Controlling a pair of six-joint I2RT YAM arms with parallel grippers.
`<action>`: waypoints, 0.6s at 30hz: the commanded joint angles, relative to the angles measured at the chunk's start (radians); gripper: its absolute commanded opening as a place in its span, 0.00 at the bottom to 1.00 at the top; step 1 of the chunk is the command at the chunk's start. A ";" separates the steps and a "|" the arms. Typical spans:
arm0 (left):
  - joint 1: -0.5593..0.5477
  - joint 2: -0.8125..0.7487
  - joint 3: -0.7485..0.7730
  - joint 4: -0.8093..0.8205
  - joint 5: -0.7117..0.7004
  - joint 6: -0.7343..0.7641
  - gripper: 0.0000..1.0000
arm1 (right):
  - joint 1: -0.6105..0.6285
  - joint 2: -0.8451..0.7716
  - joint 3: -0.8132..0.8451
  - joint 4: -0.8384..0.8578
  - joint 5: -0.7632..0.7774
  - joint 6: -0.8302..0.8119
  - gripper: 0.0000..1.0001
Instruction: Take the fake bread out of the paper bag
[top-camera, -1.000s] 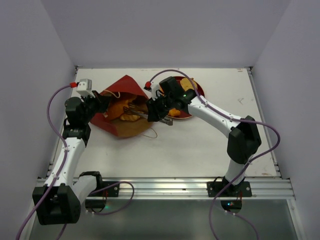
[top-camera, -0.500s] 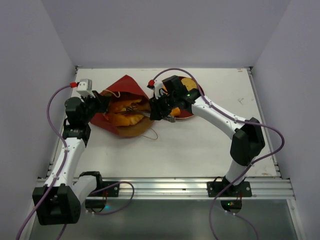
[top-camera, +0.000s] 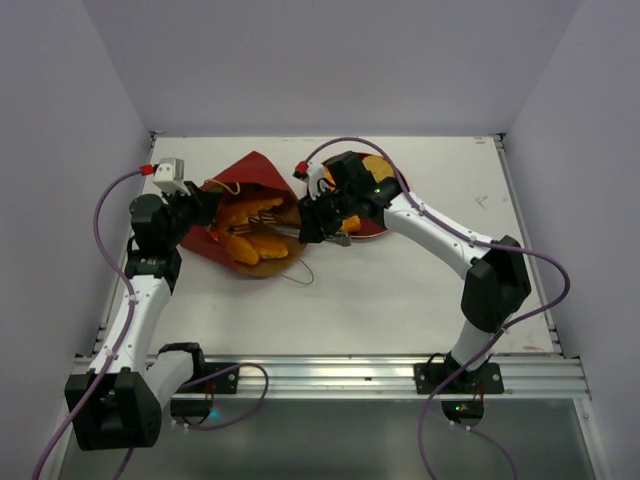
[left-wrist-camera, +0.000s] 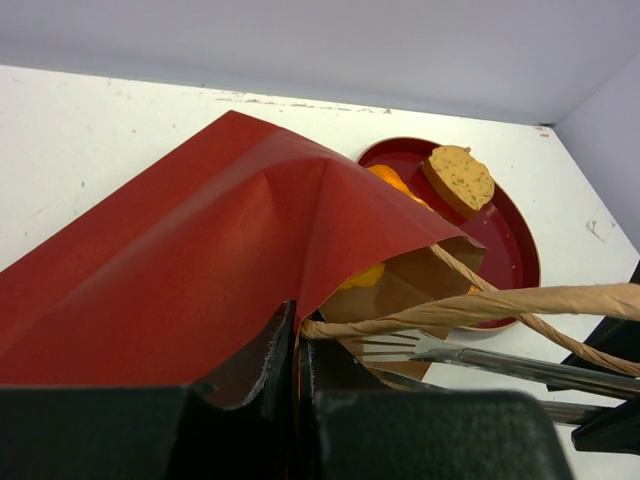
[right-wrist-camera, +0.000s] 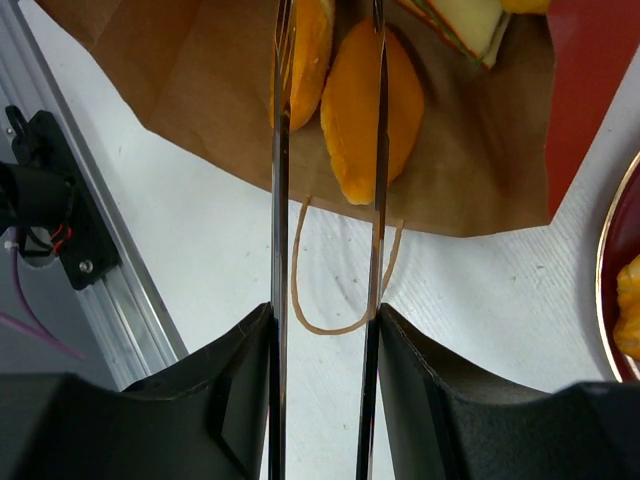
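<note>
Dark red paper bag (left-wrist-camera: 180, 250) in left tool (left-wrist-camera: 297, 335), fake bread (right-wrist-camera: 368, 110) inside

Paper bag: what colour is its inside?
Plain brown kraft inside the paper bag, dark red outside. The right wrist view shows it best.

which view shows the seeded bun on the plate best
Left wrist: the seeded bun lies fully visible on the plate. Top external shows it partly hidden behind the right arm; right wrist misses it.

Matt red paper bag (left-wrist-camera: 180, 260), brown kraft int.; glossy plate (left-wrist-camera: 505, 240).
</note>
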 joint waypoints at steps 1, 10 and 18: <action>0.009 -0.025 -0.005 0.043 0.001 0.011 0.08 | 0.005 0.023 0.027 -0.008 -0.049 -0.031 0.46; 0.009 -0.031 -0.011 0.042 0.005 0.017 0.08 | 0.061 0.079 0.072 -0.094 0.003 -0.123 0.46; 0.009 -0.034 -0.014 0.042 0.004 0.018 0.08 | 0.061 0.013 0.077 -0.153 0.150 -0.255 0.45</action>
